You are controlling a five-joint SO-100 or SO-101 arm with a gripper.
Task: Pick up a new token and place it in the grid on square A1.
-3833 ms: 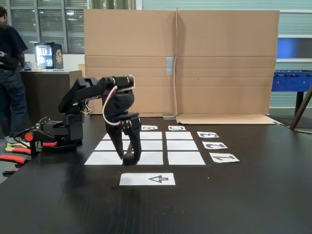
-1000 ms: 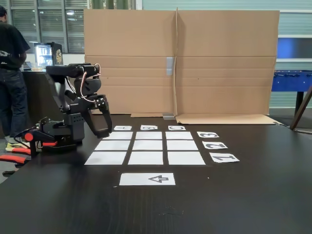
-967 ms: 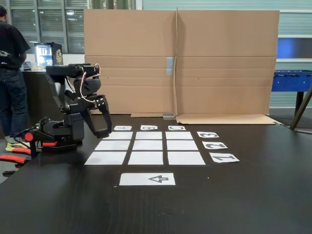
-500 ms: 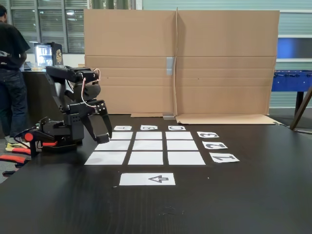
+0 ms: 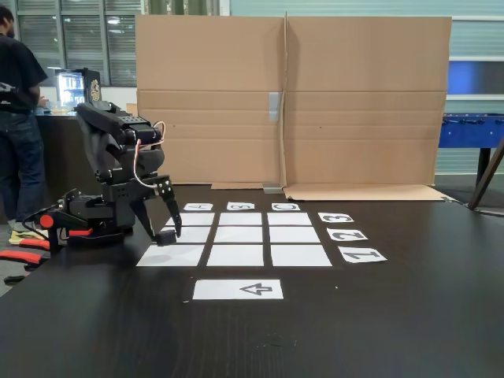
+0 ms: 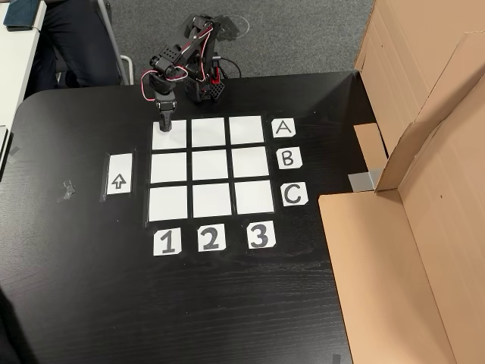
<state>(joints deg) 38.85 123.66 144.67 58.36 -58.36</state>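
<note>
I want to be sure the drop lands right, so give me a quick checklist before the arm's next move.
1. Gripper over square A1, the cell in line with the A card and the 1 card: ok.
2. Token in the gripper: ok.
3. Gripper low, near the paper: ok.
4. Other eight cells of the grid blank: ok.
5. Arrow sheet apart from the gripper: ok.

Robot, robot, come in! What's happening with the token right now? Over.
Gripper low over square A1, fingers pointing down. Token held between the fingertips. Rest of the grid bare, nothing blocking.
</note>
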